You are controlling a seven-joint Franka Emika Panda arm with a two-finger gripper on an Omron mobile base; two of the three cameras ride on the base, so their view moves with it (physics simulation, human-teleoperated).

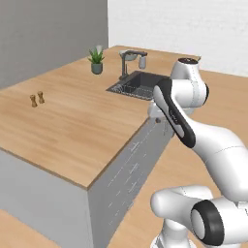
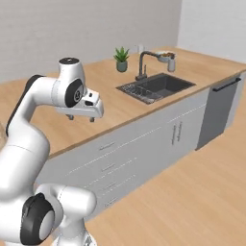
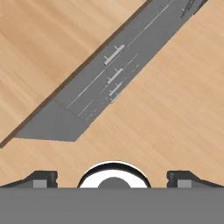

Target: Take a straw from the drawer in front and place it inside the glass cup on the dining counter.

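My gripper (image 2: 81, 117) hangs open and empty just above the front edge of the dining counter (image 2: 105, 81), a light wood island top on a grey base. In the hand view its two dark fingertips (image 3: 39, 177) stand wide apart, looking down past the counter edge (image 3: 43, 43) at the grey front. That front carries a stack of shut drawer panels with slim handles; the top drawer (image 2: 106, 145) (image 3: 113, 54) is closed. The straw is hidden. The glass cup is out of view. From the left the hand (image 1: 157, 116) sits at the counter's edge by the sink corner.
A dark inset sink (image 1: 140, 85) with faucet (image 1: 127, 60) and grey spray head (image 1: 143, 60) lies beyond the hand. A potted plant (image 1: 96, 60) and two brown shakers (image 1: 37, 99) stand on the counter. A dark appliance panel (image 2: 218, 113) ends the grey front. Wood floor lies below.
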